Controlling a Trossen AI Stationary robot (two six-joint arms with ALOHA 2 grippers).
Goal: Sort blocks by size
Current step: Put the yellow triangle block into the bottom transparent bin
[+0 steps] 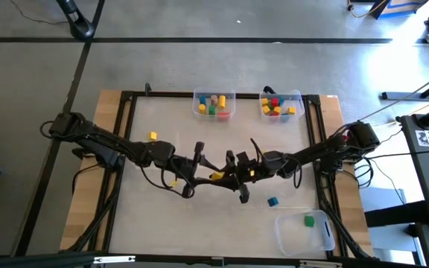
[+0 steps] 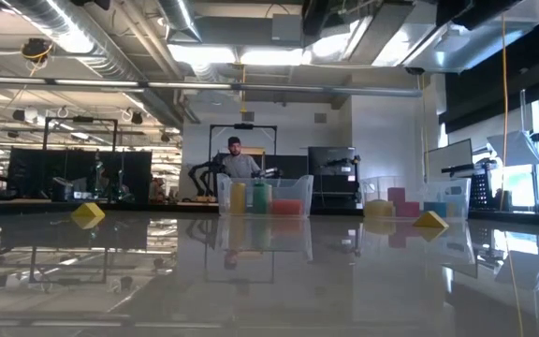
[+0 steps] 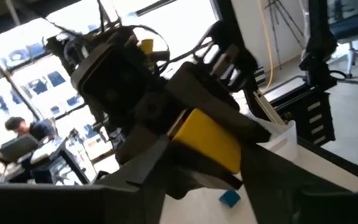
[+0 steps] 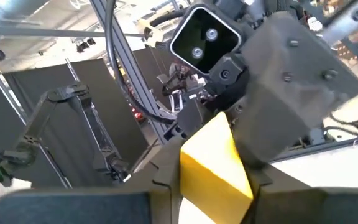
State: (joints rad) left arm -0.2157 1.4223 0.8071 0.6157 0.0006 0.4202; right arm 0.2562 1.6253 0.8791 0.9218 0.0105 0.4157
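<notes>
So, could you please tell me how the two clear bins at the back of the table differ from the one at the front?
The two back bins each hold several mixed-colour blocks; the front bin holds a single green block. The back bins sit side by side at the far edge; the front bin lies alone, angled, near the right corner. All are clear plastic.

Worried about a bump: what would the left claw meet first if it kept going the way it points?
Most likely the right claw: the left claw points straight at it, with only the yellow block between them.
</notes>
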